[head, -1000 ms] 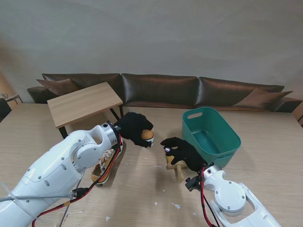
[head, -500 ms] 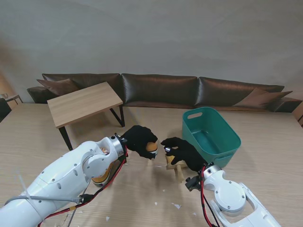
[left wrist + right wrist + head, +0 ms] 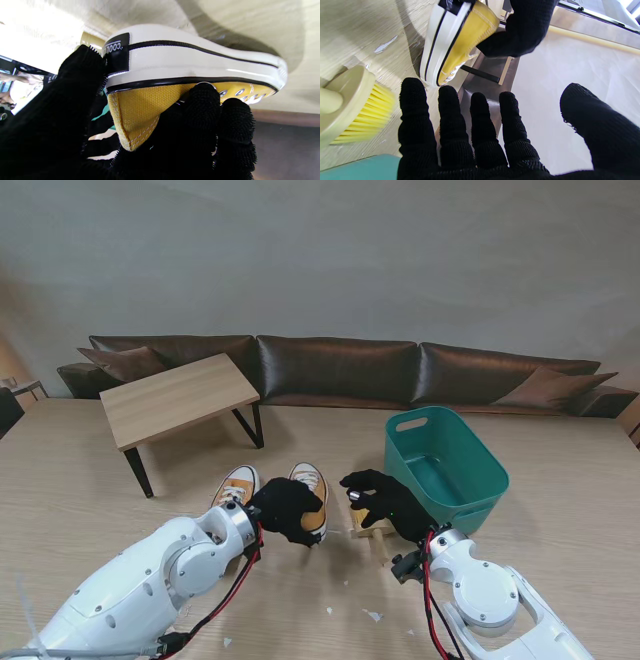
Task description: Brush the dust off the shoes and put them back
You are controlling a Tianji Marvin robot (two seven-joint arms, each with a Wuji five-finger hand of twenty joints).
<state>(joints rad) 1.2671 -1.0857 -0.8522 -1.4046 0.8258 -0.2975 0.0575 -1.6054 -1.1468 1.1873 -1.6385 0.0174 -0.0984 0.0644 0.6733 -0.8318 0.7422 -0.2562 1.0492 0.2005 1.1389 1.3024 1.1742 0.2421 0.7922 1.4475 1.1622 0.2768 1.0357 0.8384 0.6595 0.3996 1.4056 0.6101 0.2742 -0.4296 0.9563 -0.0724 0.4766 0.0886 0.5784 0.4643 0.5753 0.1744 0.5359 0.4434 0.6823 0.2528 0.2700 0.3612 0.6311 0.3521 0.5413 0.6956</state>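
Observation:
Two yellow canvas shoes with white soles are side by side on the table: one [image 3: 236, 485] stands alone at the left. My left hand [image 3: 284, 511] is shut on the heel of the other shoe [image 3: 312, 498], its toe pointing away from me. In the left wrist view, black-gloved fingers [image 3: 202, 107] clamp the yellow heel cloth of that shoe [image 3: 190, 65]; whether its sole rests on the wood I cannot tell. My right hand [image 3: 385, 502] hovers open, fingers spread, over the wooden brush [image 3: 368, 530]. In the right wrist view the yellow-bristled brush [image 3: 352, 105] lies unheld beside the shoe [image 3: 445, 42].
A green plastic bin [image 3: 445, 465] stands just right of my right hand. A low wooden side table [image 3: 175, 400] is at the far left, with a dark sofa [image 3: 340, 370] behind. Small white scraps [image 3: 372, 615] lie on the table near me.
My left hand has brought the shoe down and nearer to me, to the right of the other shoe, which the lowered arm now uncovers. The right hand and brush have not moved.

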